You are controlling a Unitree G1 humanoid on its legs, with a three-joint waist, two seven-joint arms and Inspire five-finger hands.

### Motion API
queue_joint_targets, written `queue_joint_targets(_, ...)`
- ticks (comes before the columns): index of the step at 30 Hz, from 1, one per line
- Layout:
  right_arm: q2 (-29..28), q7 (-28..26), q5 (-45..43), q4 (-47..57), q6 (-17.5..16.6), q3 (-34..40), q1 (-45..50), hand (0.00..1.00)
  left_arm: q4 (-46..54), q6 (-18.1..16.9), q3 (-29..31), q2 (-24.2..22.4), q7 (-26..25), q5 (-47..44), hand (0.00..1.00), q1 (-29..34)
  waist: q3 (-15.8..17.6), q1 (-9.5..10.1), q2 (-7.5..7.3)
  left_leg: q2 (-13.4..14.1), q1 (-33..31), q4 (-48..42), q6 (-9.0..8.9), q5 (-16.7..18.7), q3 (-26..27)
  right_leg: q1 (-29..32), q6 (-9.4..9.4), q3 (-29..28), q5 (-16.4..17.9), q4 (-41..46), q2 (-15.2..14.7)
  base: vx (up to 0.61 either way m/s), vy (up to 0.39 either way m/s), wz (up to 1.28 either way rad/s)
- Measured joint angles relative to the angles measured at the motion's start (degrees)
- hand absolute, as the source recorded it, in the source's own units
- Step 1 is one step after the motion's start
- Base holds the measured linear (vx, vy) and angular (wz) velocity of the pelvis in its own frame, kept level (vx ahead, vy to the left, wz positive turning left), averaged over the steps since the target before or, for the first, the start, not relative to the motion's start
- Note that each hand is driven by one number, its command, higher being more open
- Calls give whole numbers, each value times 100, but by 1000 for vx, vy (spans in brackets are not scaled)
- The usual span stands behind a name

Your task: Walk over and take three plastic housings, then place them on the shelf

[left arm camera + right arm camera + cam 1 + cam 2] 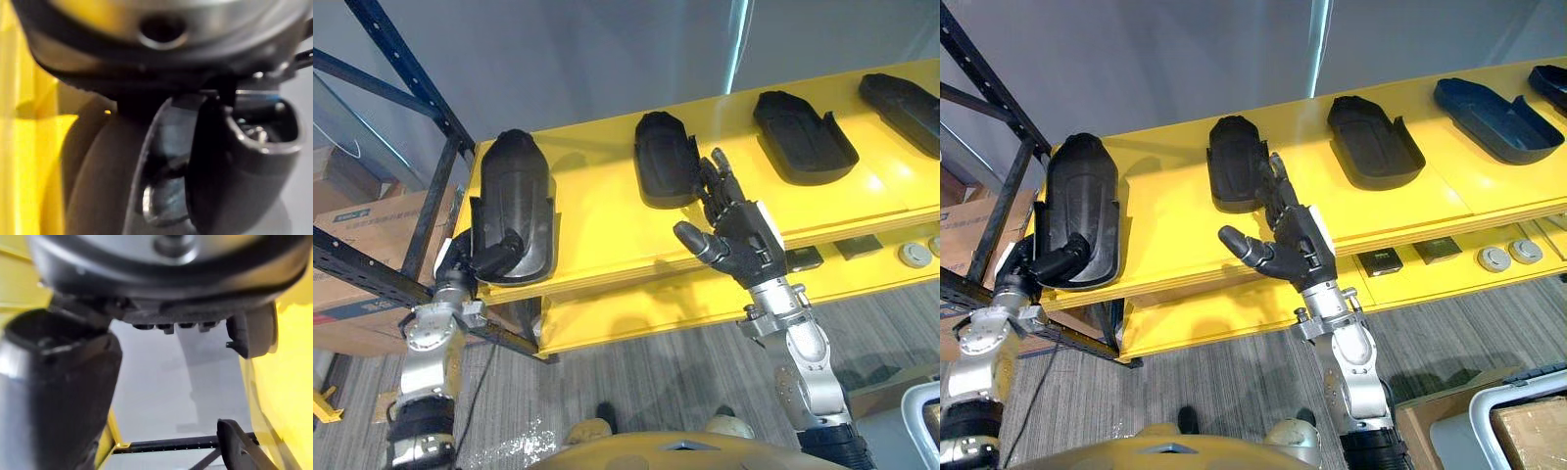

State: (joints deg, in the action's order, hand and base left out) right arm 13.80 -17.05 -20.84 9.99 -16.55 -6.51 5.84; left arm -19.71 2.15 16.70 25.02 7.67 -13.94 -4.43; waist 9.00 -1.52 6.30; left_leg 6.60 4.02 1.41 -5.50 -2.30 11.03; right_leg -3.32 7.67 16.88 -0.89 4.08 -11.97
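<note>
In the left eye view, my left robot hand [496, 257] has its thumb clamped over the near end of the end housing [512, 191]. The fingers are hidden underneath. The housing lies flat on the yellow shelf [597, 235] and stretches away from the hand, close to the shelf's end. My right robot hand [739, 240] is spread with straight fingers and holds nothing. Its fingertips are just beside the second housing [664, 157].

In the right eye view, the clamped end sits right at the shelf's front edge. I judge this placement is nearly done. To finish well, I should nudge the housing further away from the hand so its whole base is on the board. Only then should I lift the thumb and draw the fingers straight back and low, so nothing drags it off the edge. The right robot hand should stay clear of its neighbour.

In the left wrist view, a dark curved surface sits tight against the hand, with yellow beside it. I cannot read the fingers there.

In the right wrist view, the thumb stands apart from the fingers with nothing between them, and the shelf runs alongside.
</note>
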Motion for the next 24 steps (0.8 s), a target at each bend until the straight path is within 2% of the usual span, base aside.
queue_joint_targets(5, 16, -3, -1, 4, 240, -230, -49, 100, -733, 228, 90, 253, -5, 1, 0, -665, 52, -30, 106, 7, -71, 108, 14, -126, 36, 257, -39, -85, 32, 202, -7, -18, -1, -3)
queue_joint_targets(11, 70, -156, -91, 134, 351, -371, -292, 100, -1099, 401, 133, 254, -241, -232, 0, -1100, 192, -143, 181, -24, -200, 86, 41, -197, 95, 625, -77, -192, 239, 670, -100, -51, -4, -4)
queue_joint_targets(18, 74, -387, -220, 711, 367, -664, -570, 100, -1249, 435, 156, 288, -479, -732, 0, -1756, 585, -205, 92, -35, -433, -33, 42, -279, 98, 1107, -100, -304, 486, 1302, -202, -75, -27, 0)
queue_joint_targets(24, 72, -431, -229, 711, 388, -774, -577, 100, -1374, 415, 108, 295, -498, -1266, 0, -1906, 664, -275, 65, -40, -456, -32, 44, -308, 100, 1229, -132, -327, 587, 1504, -232, -14, -7, 0)
